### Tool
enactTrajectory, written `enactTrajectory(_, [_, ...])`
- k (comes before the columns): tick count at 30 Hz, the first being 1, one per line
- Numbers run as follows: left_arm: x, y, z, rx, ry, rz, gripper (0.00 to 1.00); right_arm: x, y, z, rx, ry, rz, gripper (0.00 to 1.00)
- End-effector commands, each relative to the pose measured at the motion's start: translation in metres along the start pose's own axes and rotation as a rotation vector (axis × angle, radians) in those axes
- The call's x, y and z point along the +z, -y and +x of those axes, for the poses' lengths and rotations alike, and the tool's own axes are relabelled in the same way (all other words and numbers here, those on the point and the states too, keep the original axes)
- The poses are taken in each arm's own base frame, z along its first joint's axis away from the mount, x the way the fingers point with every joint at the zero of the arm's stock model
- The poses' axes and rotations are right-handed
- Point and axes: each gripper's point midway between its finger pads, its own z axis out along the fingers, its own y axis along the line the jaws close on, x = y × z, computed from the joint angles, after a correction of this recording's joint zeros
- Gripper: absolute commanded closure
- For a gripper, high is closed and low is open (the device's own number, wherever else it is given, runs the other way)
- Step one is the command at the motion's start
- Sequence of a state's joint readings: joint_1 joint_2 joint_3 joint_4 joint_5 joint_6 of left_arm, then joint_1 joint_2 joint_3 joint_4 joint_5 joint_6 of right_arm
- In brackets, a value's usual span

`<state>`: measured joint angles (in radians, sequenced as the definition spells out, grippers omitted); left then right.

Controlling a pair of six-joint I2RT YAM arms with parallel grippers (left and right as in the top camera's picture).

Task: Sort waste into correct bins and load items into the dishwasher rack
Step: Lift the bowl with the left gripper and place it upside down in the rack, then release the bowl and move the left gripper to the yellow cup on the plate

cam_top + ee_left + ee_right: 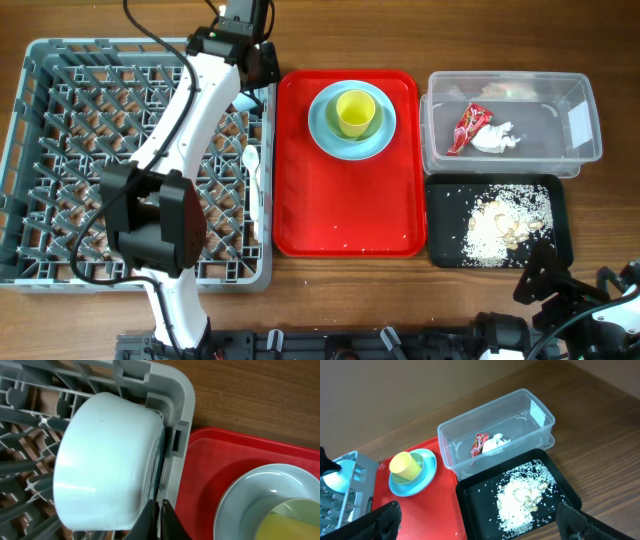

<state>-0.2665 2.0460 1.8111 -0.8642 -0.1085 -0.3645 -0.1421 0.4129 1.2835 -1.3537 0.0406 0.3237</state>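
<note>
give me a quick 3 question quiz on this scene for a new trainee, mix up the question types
1. Which gripper holds the bowl at the corner of the rack?
2. True or false: the rice lies in the black tray.
3. The red wrapper and the tissue lie in: A) the clear tub B) the black tray C) the rack

Key: 1. the left gripper; 2. true; 3. A
</note>
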Motion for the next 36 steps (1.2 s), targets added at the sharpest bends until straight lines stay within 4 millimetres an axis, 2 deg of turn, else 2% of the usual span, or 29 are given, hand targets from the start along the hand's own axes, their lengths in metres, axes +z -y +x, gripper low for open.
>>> enactTrajectory(1, [0.012, -0.008, 0.003, -0.008, -0.003, -0.038, 0.96, -0.001, -0.002, 0.001, -0.005, 0.003, -0.013, 0.0])
enactTrajectory(4, [0.01, -0.036, -0.006, -0.015, 0.044, -0.175, 0.96, -0.001, -0.002, 0.001, -0.005, 0.003, -0.013, 0.0])
enactTrajectory(7, [0.001, -0.083, -0.013, -0.025, 0.081, -0.381, 0.96, -0.001, -0.002, 0.001, -0.005, 0.003, -0.013, 0.0])
enactTrajectory(9, [-0.003, -0.109, -0.014, -0.062, 0.076, -0.452, 0.96, -0.001, -0.002, 0.001, -0.005, 0.003, -0.013, 0.0])
enactTrajectory(13, [-0.022, -0.134, -0.019, -0.181, 0.093, -0.471, 0.96, -0.001, -0.002, 0.001, -0.005, 0.003, -0.013, 0.0])
enactTrajectory(14, [-0.029, -0.134, -0.021, -0.213, 0.105, -0.456, 0.96, -0.001, -0.002, 0.001, -0.005, 0.003, -0.013, 0.0])
enactTrajectory(16, [-0.037, -0.121, -0.024, -0.234, 0.107, -0.363, 0.96, -0.001, -0.002, 0.001, -0.005, 0.003, -0.013, 0.0])
enactTrajectory(20, [-0.043, -0.068, -0.023, -0.236, 0.064, -0.085, 0.96, -0.001, -0.002, 0.001, -0.005, 0.003, -0.013, 0.0])
enactTrajectory(22, [-0.044, -0.034, -0.017, -0.204, 0.02, 0.064, 0.96, -0.001, -0.002, 0.001, -0.005, 0.003, -0.013, 0.0])
enactTrajectory(25, [-0.038, -0.012, -0.009, -0.169, -0.004, 0.104, 0.96, -0.001, -0.002, 0.001, -0.005, 0.003, -0.013, 0.0])
enactTrajectory(31, [-0.005, -0.003, 0.007, -0.125, -0.038, 0.031, 0.96, -0.001, -0.002, 0.001, -0.005, 0.003, -0.013, 0.01])
enactTrajectory(36, [0.017, -0.026, 0.007, -0.128, -0.031, -0.086, 0.96, -0.001, -0.002, 0.001, -0.005, 0.003, -0.013, 0.0])
